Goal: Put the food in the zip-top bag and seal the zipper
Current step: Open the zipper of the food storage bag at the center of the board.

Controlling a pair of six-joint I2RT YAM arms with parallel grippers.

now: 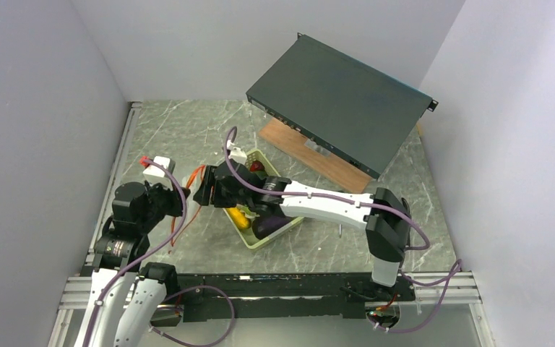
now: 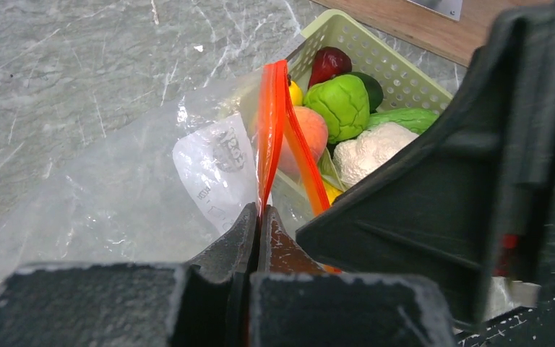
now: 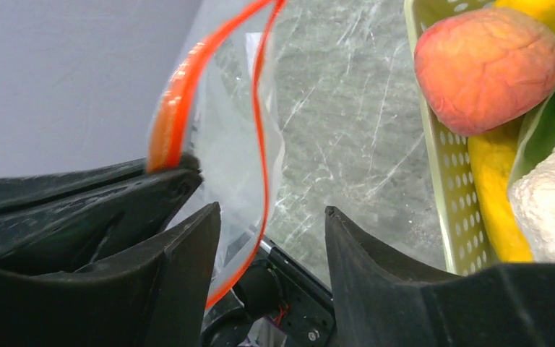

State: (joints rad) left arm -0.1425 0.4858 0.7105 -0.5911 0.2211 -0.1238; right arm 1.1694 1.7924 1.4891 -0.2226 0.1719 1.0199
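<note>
The clear zip-top bag [image 2: 115,195] hangs open between my two grippers, left of the basket. My left gripper [image 2: 259,211] is shut on one side of its red-orange zipper [image 2: 271,123]. My right gripper [image 3: 271,217] is open, with the other side of the zipper [image 3: 260,137] running between its fingers, close to the left one. The food lies in the pale green basket [image 2: 405,79]: orange peach [image 2: 307,134], green pepper [image 2: 343,105], white cauliflower [image 2: 372,148], green cucumber [image 2: 405,117], yellow corn [image 3: 502,210]. I see no food inside the bag.
A dark flat metal case [image 1: 340,101] leans over a wooden board [image 1: 318,155] at the back right. A white block with a red plug [image 1: 155,164] is mounted on the left arm's wrist. Grey walls close in on the left, right and back.
</note>
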